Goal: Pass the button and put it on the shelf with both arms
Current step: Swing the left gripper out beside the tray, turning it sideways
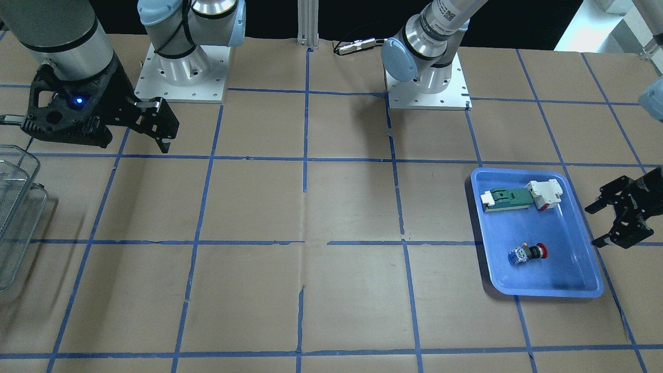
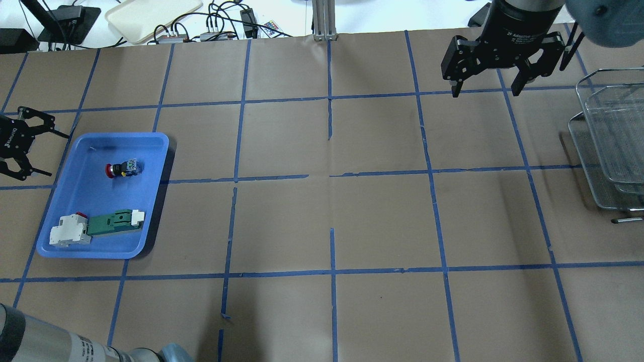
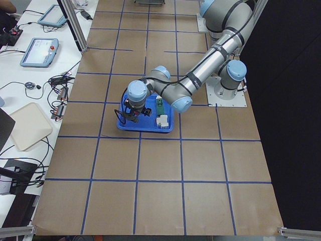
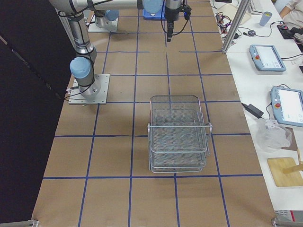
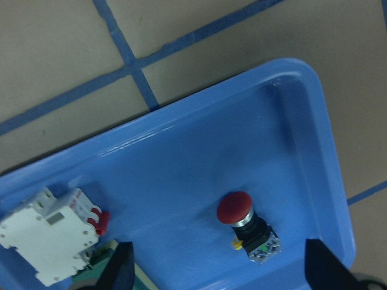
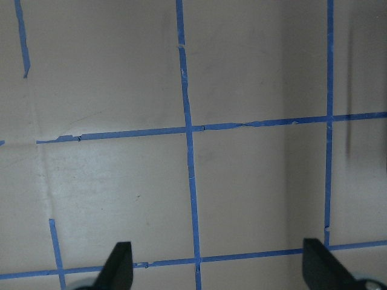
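Red-capped button [image 1: 529,253], near left gripper [image 1: 591,227] (in tray [image 1: 577,269])

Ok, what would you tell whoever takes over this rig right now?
Left gripper: open, empty, beside the blue plastic tray, at its outer edge.
Right gripper: open, empty, above the table near the silver wire-mesh shelf.
Small red-capped push-button lies on its side in the tray, not yet grasped.
Done: nothing.
Left: grasp the button, pass it to the right gripper, place it on the shelf.
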Available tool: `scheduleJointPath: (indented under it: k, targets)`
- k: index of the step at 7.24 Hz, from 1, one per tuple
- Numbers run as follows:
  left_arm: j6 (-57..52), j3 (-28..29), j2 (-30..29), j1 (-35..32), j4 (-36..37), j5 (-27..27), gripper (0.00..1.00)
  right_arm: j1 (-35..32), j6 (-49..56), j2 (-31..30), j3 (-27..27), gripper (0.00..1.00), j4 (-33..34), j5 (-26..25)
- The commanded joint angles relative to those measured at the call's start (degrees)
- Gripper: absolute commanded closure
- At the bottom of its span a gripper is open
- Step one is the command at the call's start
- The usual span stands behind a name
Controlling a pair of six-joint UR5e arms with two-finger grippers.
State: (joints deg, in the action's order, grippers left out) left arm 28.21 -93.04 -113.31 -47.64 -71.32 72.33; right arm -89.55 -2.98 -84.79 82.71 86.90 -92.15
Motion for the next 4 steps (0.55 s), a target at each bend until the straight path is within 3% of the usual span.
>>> scheduleJointPath:
  k: [1,3,4]
  targets:
    - [7.53,0.22,-3.74,0.01,2.14,-5.51,0.0,-0.01,0.0,0.06,0.0,0.0,0.02,-0.05]
    - [8.09,0.14,-7.26,0.01,3.2,-12.01,0.0,-0.1,0.0,-0.03,0.0,0.0,-0.06,-0.05]
    - [10.62,-0.56,-7.97,0.09,3.29,-11.43,0.0,-0.1,-0.09,0.32,0.08,0.0,0.02,0.13]
